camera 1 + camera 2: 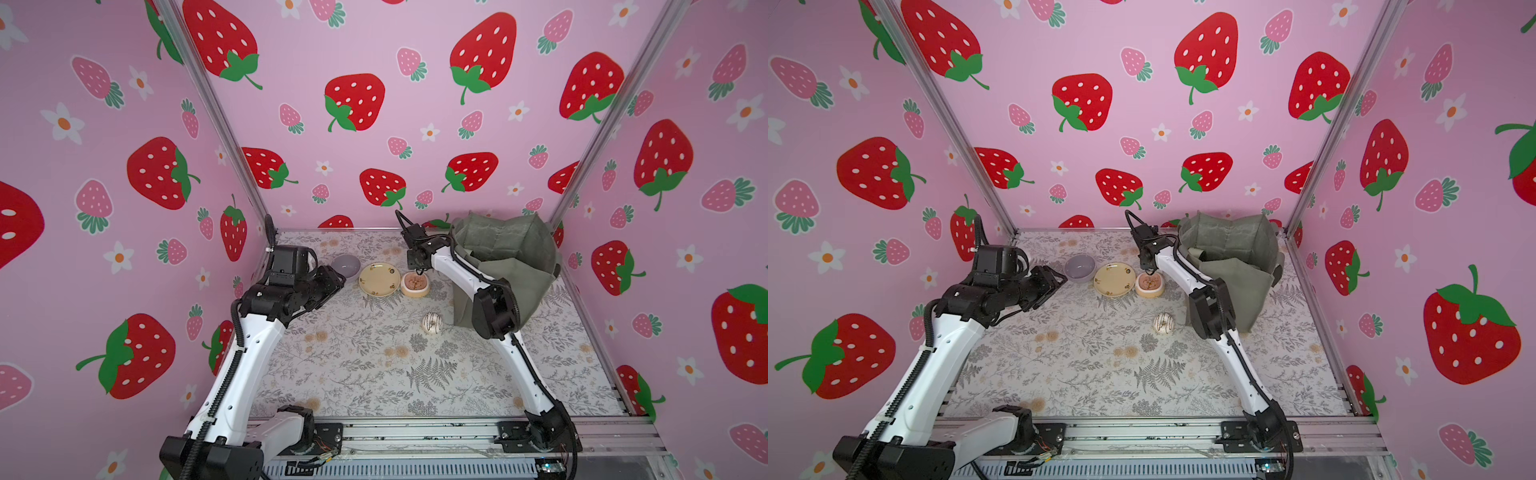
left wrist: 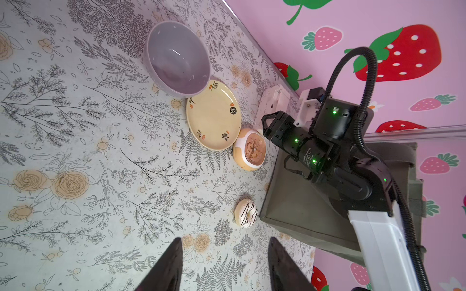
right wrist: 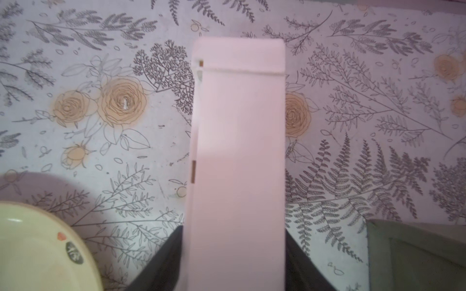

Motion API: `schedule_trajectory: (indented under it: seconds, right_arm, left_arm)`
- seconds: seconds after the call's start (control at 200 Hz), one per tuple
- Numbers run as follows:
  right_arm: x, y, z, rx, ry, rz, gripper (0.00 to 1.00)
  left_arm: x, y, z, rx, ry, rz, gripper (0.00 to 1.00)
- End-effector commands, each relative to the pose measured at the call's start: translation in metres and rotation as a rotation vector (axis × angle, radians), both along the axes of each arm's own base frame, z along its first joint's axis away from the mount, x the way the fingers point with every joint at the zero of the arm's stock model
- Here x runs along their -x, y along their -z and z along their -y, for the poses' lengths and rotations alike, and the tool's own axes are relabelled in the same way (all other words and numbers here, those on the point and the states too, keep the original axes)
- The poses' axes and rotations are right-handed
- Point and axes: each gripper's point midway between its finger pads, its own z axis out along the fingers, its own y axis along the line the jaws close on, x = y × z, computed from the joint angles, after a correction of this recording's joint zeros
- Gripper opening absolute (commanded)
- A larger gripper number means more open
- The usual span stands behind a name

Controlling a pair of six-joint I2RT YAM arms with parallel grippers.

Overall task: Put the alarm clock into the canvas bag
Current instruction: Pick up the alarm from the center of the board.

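The alarm clock (image 2: 273, 100) is a white boxy slab standing on the floral table near the back wall. In the right wrist view its narrow white face (image 3: 239, 138) runs out from between the fingers. My right gripper (image 3: 234, 228) straddles it with a dark finger pressed against each side. In both top views the right gripper (image 1: 420, 271) (image 1: 1150, 272) hides the clock. The canvas bag (image 1: 507, 257) (image 1: 1229, 249), olive-grey and slumped, stands just right of that arm. My left gripper (image 2: 225, 240) (image 1: 336, 280) hovers open and empty at the left.
A lilac bowl (image 1: 347, 266), a yellow plate (image 1: 379, 279) and a peach-and-white rounded thing with a brown dial-like face (image 1: 414, 286) lie in a row beside the right gripper. A striped white donut (image 1: 432, 323) lies by the bag's front corner. Pink walls enclose three sides.
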Motion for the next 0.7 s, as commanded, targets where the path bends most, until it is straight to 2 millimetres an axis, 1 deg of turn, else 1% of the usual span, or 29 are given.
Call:
schedule_trajectory:
  seconds: [0.0, 0.06, 0.14, 0.205, 0.235, 0.3, 0.385, 0.42, 0.445, 0.485, 0.54, 0.565, 0.605, 0.615, 0.635, 0.67, 0.685, 0.695]
  right_arm:
    - [-0.013, -0.013, -0.004, -0.023, -0.004, 0.061, 0.47]
    - [-0.015, -0.021, -0.007, -0.029, -0.019, 0.081, 0.42]
    - [-0.015, -0.040, -0.015, -0.016, -0.058, 0.128, 0.41]
    - [-0.012, -0.062, -0.025, -0.003, -0.111, 0.177, 0.41]
    - [-0.007, -0.073, -0.034, 0.006, -0.149, 0.199, 0.41]
    - [0.004, -0.103, -0.049, 0.036, -0.224, 0.262, 0.41]
    - [0.027, -0.146, -0.068, 0.045, -0.312, 0.340, 0.41]
    - [0.039, -0.161, -0.077, 0.061, -0.358, 0.374, 0.42]
    - [0.048, -0.175, -0.083, 0.072, -0.390, 0.406, 0.42]
    - [0.063, -0.194, -0.091, 0.101, -0.437, 0.455, 0.42]
    - [0.088, -0.221, -0.102, 0.148, -0.510, 0.522, 0.42]
    - [0.099, -0.228, -0.107, 0.177, -0.541, 0.547, 0.42]
    - [0.117, -0.246, -0.111, 0.211, -0.584, 0.595, 0.43]
    - [0.121, -0.247, -0.113, 0.223, -0.596, 0.602, 0.43]
    - [0.131, -0.257, -0.115, 0.235, -0.619, 0.631, 0.43]
    - [0.145, -0.268, -0.118, 0.262, -0.656, 0.670, 0.43]
    - [0.151, -0.267, -0.118, 0.282, -0.674, 0.676, 0.43]
    - [0.155, -0.275, -0.119, 0.277, -0.677, 0.701, 0.43]
  left_arm:
    - [0.001, -0.015, -0.008, -0.024, -0.022, 0.027, 0.55]
    - [0.002, -0.016, -0.008, -0.020, -0.027, 0.028, 0.55]
    - [0.002, -0.018, -0.011, -0.003, -0.051, 0.028, 0.55]
    - [0.001, -0.021, -0.013, 0.025, -0.082, 0.027, 0.55]
    - [0.000, -0.023, -0.015, 0.041, -0.098, 0.031, 0.55]
    - [-0.002, -0.029, -0.020, 0.079, -0.133, 0.040, 0.55]
    - [-0.008, -0.038, -0.025, 0.150, -0.177, 0.053, 0.56]
    - [-0.011, -0.041, -0.027, 0.191, -0.202, 0.052, 0.57]
    - [-0.013, -0.042, -0.028, 0.223, -0.213, 0.046, 0.57]
    - [-0.018, -0.046, -0.026, 0.302, -0.213, 0.042, 0.57]
    - [-0.031, -0.056, -0.021, 0.419, -0.176, 0.062, 0.58]
    - [-0.035, -0.060, -0.020, 0.464, -0.169, 0.059, 0.58]
    - [-0.042, -0.066, -0.018, 0.518, -0.160, 0.063, 0.59]
    - [-0.044, -0.068, -0.017, 0.532, -0.158, 0.066, 0.59]
    - [-0.047, -0.073, -0.017, 0.551, -0.153, 0.078, 0.60]
    - [-0.052, -0.083, -0.017, 0.578, -0.143, 0.111, 0.61]
    - [-0.054, -0.088, -0.017, 0.586, -0.142, 0.126, 0.62]
    - [-0.055, -0.091, -0.018, 0.592, -0.140, 0.135, 0.62]
